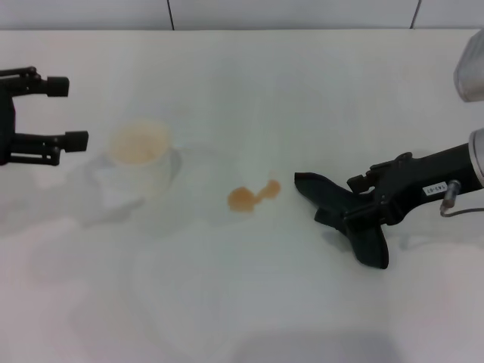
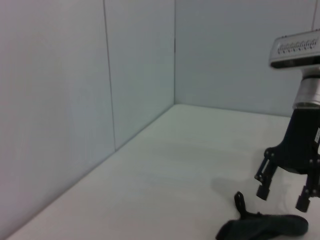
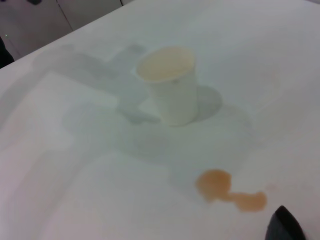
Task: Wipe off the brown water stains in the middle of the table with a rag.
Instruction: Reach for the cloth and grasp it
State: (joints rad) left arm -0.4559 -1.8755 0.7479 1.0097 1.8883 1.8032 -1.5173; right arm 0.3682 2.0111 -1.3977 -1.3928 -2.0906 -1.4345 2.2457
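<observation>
A white paper cup [image 1: 144,162] holding tan liquid is standing upright on the table [image 1: 249,302], to the left of the brown water stains [image 1: 252,195] and apart from them. Nothing is lying between the stains and the rag [image 1: 344,215]; the bare white tabletop is separating them. The stains, a roundish blot with a little tail and a smaller drop at its end, are sitting near the middle of the table. Grey wall panels [image 2: 75,100] are closing off the far edge and one side.

The right gripper [image 1: 361,212] is reaching in from the right side, its arm slanting steeply down toward the table, pointing toward the stains. Its jaws are standing over the rag, which is lying on the table as a long dark shape running from beside the stains toward the near edge; the jaws are open, not clenched on the cloth. The left gripper [image 1: 64,112] is hovering at the far left, just left of the cup and higher up, with its jaws released and spread wide.

A small white label on the right arm is showing print too small to read.
</observation>
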